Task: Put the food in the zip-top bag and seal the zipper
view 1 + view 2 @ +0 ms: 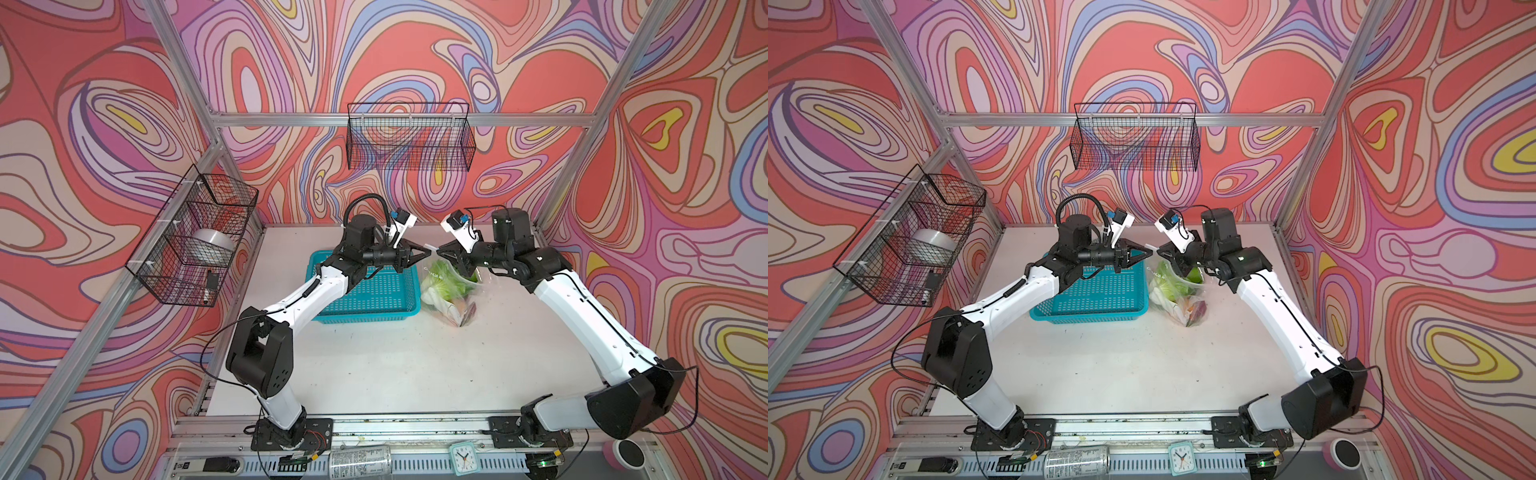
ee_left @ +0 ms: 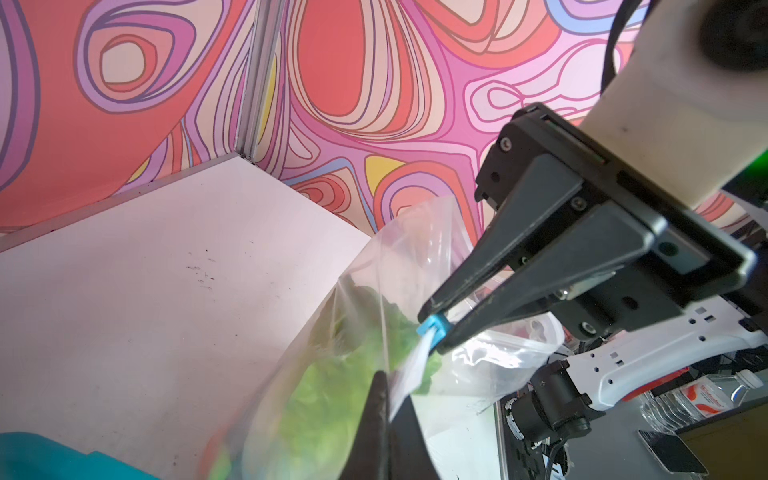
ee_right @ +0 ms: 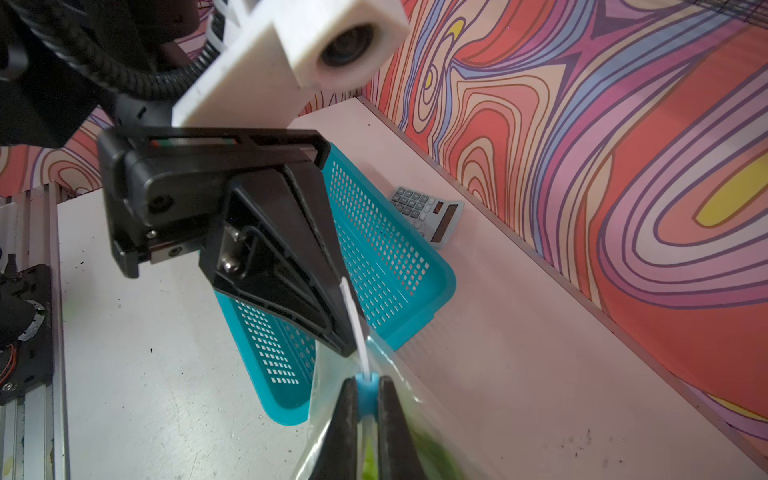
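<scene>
Our left gripper [image 1: 428, 250] pinches the zipper [image 3: 356, 328] of the clear zip-top bag [image 1: 452, 300]. Our right gripper [image 1: 441, 251] clamps its blue slider [image 2: 432, 328]. Green cabbage [image 1: 446, 279] shows below.

2 white, black-jointed arms [image 1: 309, 291] [image 1: 582, 318]

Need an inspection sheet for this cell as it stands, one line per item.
Surface: white table, scuffed, a few dark specks.
Job's things: zip-top bag standing beside teal basket; napa cabbage inside; how far zipper is shut, cannot tell.
Clutter: calculator on table between basket and wall.
Hands: left hand shut on zipper's end; right hand shut on blue slider tab.
Cables: black corrugated hose at left wrist, off the bag.
Surroundings: wire baskets on walls; clock, can on front rail.
</scene>
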Tool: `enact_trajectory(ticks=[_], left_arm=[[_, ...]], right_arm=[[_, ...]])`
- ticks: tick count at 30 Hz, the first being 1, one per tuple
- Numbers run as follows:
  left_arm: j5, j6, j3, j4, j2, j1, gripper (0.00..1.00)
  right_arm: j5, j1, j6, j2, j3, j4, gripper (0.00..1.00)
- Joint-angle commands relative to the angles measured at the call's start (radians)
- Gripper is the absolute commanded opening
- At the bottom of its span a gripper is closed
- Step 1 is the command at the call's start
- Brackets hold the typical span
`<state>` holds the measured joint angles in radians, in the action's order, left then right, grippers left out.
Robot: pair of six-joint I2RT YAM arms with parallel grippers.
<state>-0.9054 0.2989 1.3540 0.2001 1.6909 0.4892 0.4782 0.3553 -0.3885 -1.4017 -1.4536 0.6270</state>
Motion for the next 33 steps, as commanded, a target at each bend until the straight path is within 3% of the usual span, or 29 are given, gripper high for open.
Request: enact_trajectory(ticks=[1,10,33], left_arm=[[0.118,0.026,-0.006,0.067,-0.049,-0.067,0.0],[0.294,0.054,-0.003,0.032,-0.039,-0.081,0.0],[0.435,0.167,0.046,0.082,0.09,-0.088,0.0]], right_arm=[[-0.095,-0.019,0.016,0.047,-0.001,0.127,0.0],[-0.165,-0.02,0.067,0.065,-0.019,0.205,0.0],[-0.25,-0.019,0.178,0.212,0.048,0.412,0.0]])
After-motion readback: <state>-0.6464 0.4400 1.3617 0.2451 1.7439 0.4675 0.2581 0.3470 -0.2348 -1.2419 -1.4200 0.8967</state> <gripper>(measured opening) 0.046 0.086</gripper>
